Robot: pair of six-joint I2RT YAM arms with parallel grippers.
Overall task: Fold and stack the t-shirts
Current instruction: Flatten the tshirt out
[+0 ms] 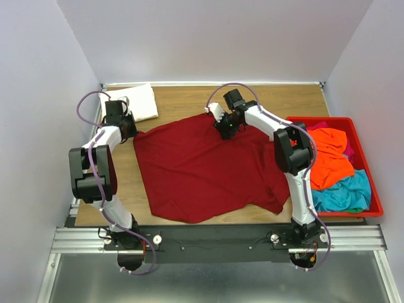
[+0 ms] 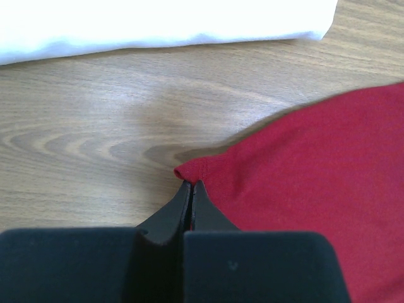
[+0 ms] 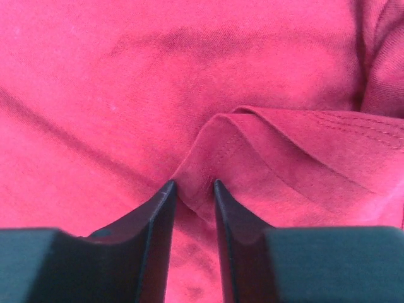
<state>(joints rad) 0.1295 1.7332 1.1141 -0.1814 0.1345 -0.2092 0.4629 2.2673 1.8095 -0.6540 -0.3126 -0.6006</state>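
A dark red t-shirt [image 1: 202, 167] lies spread across the middle of the wooden table. My left gripper [image 1: 129, 130] is shut on its far left corner [image 2: 189, 170], low over the wood, its tips [image 2: 191, 184] pinching the hem. My right gripper [image 1: 226, 129] is down on the shirt, a little in from its far edge. Its jaws [image 3: 194, 184] stand a little apart, one on each side of a raised hem fold [image 3: 252, 145]. A folded white t-shirt [image 1: 136, 103] rests at the far left corner, its edge [image 2: 158, 22] just beyond my left gripper.
A red plastic bin [image 1: 374, 189] stands at the right edge of the table, holding orange [image 1: 328, 158], teal [image 1: 344, 192] and magenta [image 1: 323, 125] t-shirts. White walls close in the table on three sides. Bare wood [image 1: 183, 101] shows along the far side.
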